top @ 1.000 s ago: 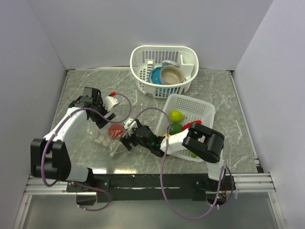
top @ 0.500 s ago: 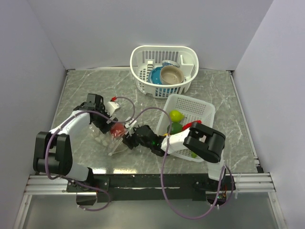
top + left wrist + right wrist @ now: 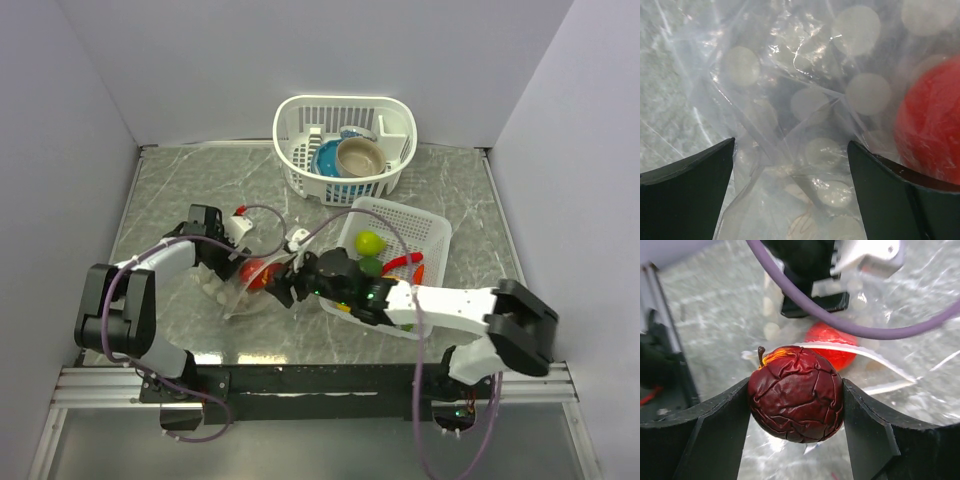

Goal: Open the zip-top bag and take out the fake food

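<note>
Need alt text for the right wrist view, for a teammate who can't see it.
The right gripper is clamped on a wrinkled dark red fake apple, one black finger against each side. Behind it, a brighter red fake fruit sits at the white zip edge of the zip-top bag on the marbled table; a purple cable crosses above.

The zip-top bag [image 3: 805, 100] is clear with white polka dots. The wrinkled fruit [image 3: 796, 400] is dark red, streaked orange-yellow; the smooth fruit [image 3: 932, 127] is bright red. My right tool [image 3: 796, 386] is black.
</note>
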`<state>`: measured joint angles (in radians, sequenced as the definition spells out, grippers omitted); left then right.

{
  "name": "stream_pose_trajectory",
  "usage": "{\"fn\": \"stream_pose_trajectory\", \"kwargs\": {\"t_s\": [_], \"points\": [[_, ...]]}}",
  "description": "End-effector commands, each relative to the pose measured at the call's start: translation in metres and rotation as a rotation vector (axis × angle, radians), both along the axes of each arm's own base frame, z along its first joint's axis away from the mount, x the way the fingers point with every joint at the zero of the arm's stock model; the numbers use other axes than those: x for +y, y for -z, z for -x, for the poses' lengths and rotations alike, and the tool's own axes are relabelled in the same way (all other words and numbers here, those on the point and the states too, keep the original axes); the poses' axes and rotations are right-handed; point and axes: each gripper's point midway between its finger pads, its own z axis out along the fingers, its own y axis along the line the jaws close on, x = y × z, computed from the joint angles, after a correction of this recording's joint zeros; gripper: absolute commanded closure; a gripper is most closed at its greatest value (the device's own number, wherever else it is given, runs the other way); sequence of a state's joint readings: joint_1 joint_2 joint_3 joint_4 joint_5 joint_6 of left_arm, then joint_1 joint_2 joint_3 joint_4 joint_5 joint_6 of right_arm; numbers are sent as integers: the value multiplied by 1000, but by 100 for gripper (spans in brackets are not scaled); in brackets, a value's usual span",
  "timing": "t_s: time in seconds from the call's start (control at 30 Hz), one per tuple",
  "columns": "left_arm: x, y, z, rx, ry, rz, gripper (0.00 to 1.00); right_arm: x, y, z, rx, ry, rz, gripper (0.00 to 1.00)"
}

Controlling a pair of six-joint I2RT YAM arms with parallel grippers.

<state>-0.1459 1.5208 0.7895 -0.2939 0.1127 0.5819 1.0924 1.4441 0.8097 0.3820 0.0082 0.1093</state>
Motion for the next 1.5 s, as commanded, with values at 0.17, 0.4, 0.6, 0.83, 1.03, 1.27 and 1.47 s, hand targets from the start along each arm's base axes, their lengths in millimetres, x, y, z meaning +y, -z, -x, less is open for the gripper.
{"fn": "stream_pose_trajectory", "kwargs": {"t_s": [0.17,0.4,0.6,0.83,1.03,1.27,1.47], "points": [[10,14,18,63,-30,-46,1,-166,-5,-44,-13,768,-24,83],[-13,-40,11,22,-27,96,1,-240,12,-59,-1,1170,5,46],[-31,-90,4,-14,-10,192,1,-218,-5,-64,-27,1053,23,0],[-34,-79,-6,-28,-38,217,1,-159,-56,-60,-103,781,-50,0],[-34,-50,-23,-23,-73,219,1,-52,-40,-26,-92,371,-52,0],[-38,-41,-24,-9,-74,237,1,7,25,-14,-61,219,88,10],[-38,-34,-16,3,-65,237,1,22,59,-28,-67,206,169,13]]}}
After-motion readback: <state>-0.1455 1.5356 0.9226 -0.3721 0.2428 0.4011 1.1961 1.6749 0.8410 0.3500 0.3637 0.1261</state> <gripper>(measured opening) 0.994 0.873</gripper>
